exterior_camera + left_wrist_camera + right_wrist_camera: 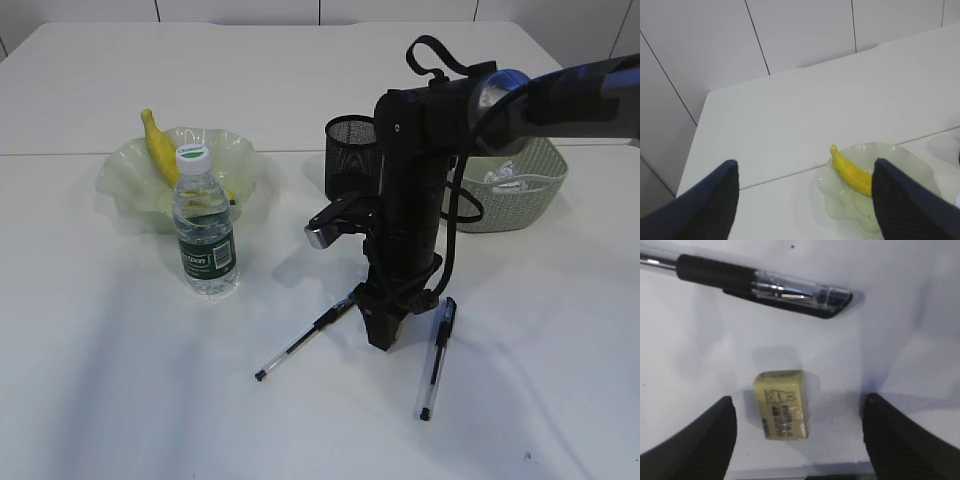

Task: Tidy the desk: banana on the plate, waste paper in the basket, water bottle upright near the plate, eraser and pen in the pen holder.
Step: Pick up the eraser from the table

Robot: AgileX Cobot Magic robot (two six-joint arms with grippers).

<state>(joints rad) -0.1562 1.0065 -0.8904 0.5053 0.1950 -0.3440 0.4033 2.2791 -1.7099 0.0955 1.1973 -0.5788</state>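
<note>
My right gripper (384, 330) points straight down at the table between two black pens (305, 345) (437, 355). In the right wrist view it (799, 407) is open, its fingers either side of a yellowish eraser (782, 405) lying flat and untouched, with one pen (765, 287) just beyond. The arm hides the eraser in the exterior view. The banana (160, 148) lies on the pale green plate (125, 180). The water bottle (205, 225) stands upright in front of the plate. My left gripper (806, 165) is open and empty, held high and pointing nearly level toward the banana (855, 172) and the plate (900, 155).
A black mesh pen holder (348, 150) stands behind the right arm. A grey-green basket (530, 185) at the right holds crumpled waste paper (505, 175). The white table has a seam running across behind the plate.
</note>
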